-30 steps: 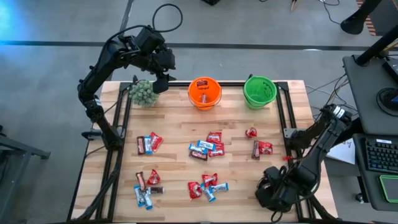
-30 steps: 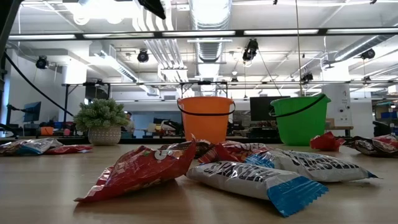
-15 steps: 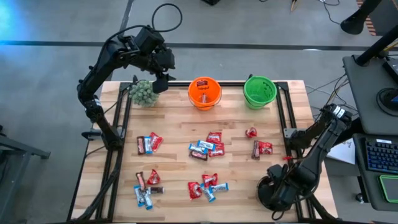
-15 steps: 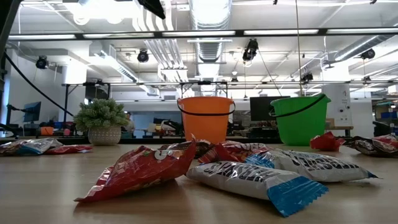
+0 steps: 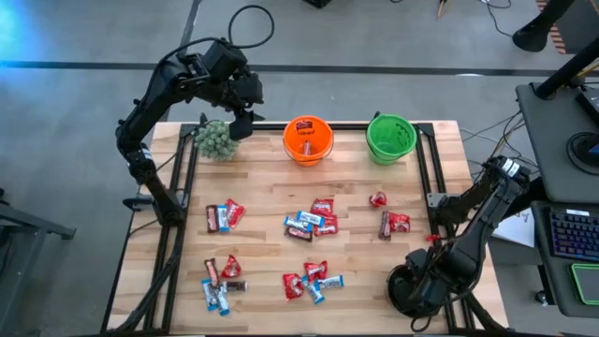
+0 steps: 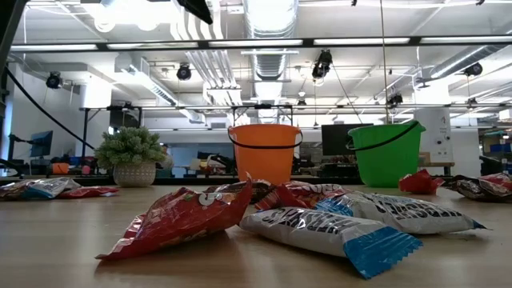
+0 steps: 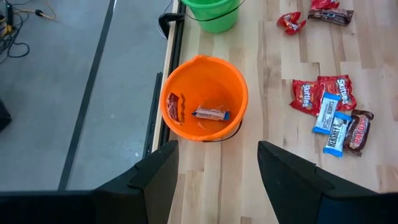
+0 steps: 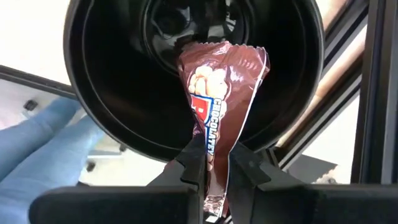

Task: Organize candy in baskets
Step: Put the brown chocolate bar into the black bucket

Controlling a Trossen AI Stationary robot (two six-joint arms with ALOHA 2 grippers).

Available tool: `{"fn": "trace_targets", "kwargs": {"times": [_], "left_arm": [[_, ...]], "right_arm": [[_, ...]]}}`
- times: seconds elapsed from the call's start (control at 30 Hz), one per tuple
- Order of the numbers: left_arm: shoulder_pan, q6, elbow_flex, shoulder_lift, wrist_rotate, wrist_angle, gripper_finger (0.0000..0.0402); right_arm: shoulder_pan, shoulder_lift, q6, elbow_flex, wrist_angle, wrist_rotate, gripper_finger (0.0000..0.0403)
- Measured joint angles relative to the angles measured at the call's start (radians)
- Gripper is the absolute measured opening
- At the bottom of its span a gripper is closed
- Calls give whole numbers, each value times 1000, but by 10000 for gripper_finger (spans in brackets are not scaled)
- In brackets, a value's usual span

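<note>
My right gripper [image 8: 209,167] is shut on a dark brown candy [image 8: 219,87] over the black bowl [image 8: 118,93], which stands at the table's near right corner [image 5: 401,292]. My left gripper [image 7: 217,186] hangs open high above the far left of the table, beside the orange pail [image 7: 205,93]; two candies lie in that pail. The green pail [image 5: 390,137] stands to the orange pail's right. Several groups of red, blue-and-white and brown candy [image 5: 312,221] lie flat on the wooden table. My right gripper pinches one end of the brown candy's wrapper [image 8: 211,152] between its two fingers. The fingers point steeply down from above. The candy sticks out past the fingertips into the bowl's opening; whether its far end touches the bowl I cannot tell.
A small fuzzy potted plant [image 5: 215,140] stands at the far left corner, just under the left arm. Candy groups lie at the left [image 5: 225,215], near left [image 5: 220,281], near middle [image 5: 312,279] and right [image 5: 393,223]. Black frame rails run along the table's sides.
My right gripper has tipped a little more downward over the black bowl, still shut on the brown candy. Nothing else has moved.
</note>
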Motion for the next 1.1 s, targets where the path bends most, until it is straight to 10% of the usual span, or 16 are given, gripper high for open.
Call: {"fn": "trace_targets", "kwargs": {"times": [0.8,1.1], "left_arm": [[0,7,0,-16,0,15,201],[0,6,0,-16,0,15,201]], "right_arm": [[0,-1,67,4,-44,22,34],[-2,-6,70,4,-44,202,34]]}}
